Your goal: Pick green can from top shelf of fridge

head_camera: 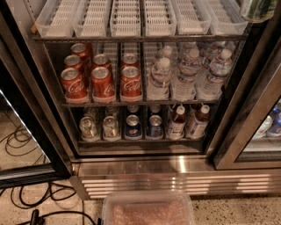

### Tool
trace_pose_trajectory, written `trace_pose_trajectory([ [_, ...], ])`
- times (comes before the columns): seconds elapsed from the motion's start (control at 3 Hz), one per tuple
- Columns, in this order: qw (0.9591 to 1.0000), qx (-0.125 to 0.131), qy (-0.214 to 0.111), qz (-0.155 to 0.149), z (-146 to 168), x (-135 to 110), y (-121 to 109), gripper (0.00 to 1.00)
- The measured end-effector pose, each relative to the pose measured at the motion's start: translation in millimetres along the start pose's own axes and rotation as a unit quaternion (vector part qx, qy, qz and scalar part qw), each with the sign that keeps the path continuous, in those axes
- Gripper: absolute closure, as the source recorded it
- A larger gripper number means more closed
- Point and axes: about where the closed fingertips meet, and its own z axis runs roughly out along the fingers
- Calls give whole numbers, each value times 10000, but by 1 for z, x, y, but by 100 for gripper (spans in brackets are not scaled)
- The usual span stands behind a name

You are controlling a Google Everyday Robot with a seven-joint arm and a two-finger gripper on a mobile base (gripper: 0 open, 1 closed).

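The fridge (175,165) stands open in front of me, with its ribbed steel base grille below. Its top shelf (140,38) carries a row of translucent white slotted trays (126,17), which look empty. The green can (260,9) shows only as its lower part at the top right corner, in front of the fridge's right frame and off the shelf. My gripper is out of view, above the top right edge of the picture, so nothing shows of what holds the can.
Red cola cans (103,81) and water bottles (189,72) fill the middle shelf. Mixed cans (131,126) and small bottles (176,122) stand on the lower shelf. A plastic tub (148,211) sits at the bottom edge. Black cables (26,193) lie on the floor at left.
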Motion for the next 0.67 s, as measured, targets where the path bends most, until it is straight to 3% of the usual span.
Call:
trace_pose_trajectory([
  [0.33, 9994, -283, 48, -170, -5, -11, 13, 100],
  [0.67, 9994, -287, 56, -168, -5, -10, 14, 100],
])
